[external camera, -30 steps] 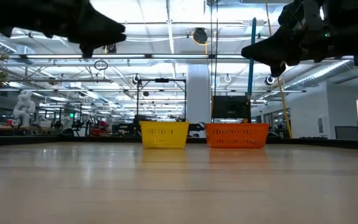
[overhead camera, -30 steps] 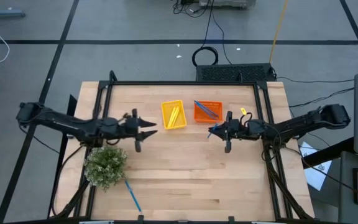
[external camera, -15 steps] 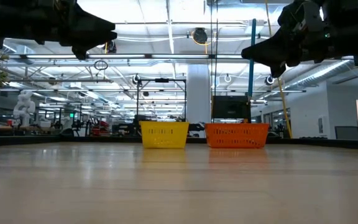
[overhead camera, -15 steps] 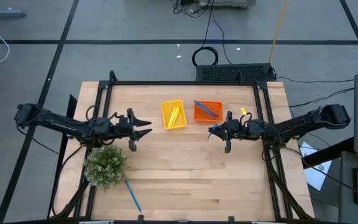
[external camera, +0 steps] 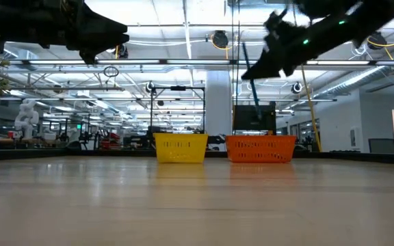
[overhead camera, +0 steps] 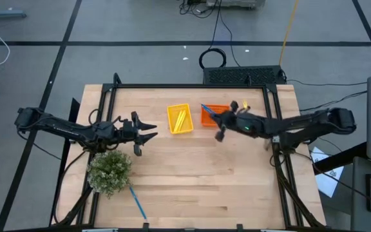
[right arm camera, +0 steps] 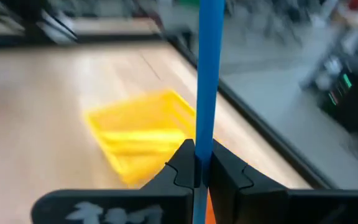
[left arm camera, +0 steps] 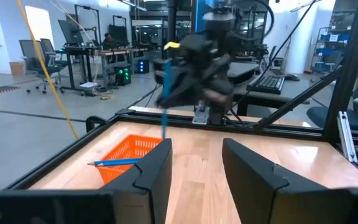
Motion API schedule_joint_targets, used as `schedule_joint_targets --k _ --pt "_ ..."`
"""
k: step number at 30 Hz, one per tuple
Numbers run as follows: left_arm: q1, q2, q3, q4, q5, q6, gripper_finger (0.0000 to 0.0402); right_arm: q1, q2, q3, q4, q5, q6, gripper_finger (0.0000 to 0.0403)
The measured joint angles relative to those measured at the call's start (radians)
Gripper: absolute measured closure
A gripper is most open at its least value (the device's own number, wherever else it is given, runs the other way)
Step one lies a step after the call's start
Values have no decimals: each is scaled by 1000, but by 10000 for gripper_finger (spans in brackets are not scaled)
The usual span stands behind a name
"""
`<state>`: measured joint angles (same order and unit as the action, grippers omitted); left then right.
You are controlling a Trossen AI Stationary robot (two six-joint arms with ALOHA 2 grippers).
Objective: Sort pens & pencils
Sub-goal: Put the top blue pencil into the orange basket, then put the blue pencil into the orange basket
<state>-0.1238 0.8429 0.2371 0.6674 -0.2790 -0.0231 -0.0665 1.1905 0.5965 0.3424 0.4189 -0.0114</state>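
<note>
Pen (right arm camera: pixel 209 74) pinched upright in right gripper (right arm camera: pixel 196 163), fingers closed tight on it, carried high by the orange tray (overhead camera: pixel 214 115), probably for a drop-in with the other pens. Pencils (overhead camera: pixel 180 120) in yellow tray (overhead camera: pixel 171 112). One pen (overhead camera: pixel 137 203) on table by plant (overhead camera: pixel 110 171). Left gripper (overhead camera: pixel 148 129) hovers, fingers apart, empty.

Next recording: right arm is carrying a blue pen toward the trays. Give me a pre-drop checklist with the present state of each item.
1. Blue pen clamped in right gripper: ok, fingers shut on it.
2. Right gripper over the orange tray: ok in the high view, at its right side.
3. Orange tray already holds pens, not pencils: ok.
4. Yellow tray holds only yellow pencils: ok.
5. Left gripper clear of the trays: ok, open and empty beside the plant.
6. All pens sorted: not ok, one pen on the table lies by the plant.
</note>
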Motion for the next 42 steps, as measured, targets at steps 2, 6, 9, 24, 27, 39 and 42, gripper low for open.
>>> schedule_joint_targets --k 2,6,9,24,27,39,42 --pt "0 0 0 -2 0 0 254 -53 44 53 -107 0 35 393" --pt "0 0 0 -7 0 0 254 -135 115 82 -174 -5 85 393" --pt "0 0 0 -8 0 0 254 -173 148 82 -215 -57 122 393" --pt "0 0 0 -13 0 -1 254 -196 186 82 -318 -62 213 361" --pt "0 0 0 -13 0 -1 254 -196 187 82 -349 -63 211 351" --pt "0 0 0 -13 0 0 254 -189 83 81 -369 -119 209 241" --pt "0 0 0 -22 0 0 254 -158 -1 75 -348 -202 218 211"
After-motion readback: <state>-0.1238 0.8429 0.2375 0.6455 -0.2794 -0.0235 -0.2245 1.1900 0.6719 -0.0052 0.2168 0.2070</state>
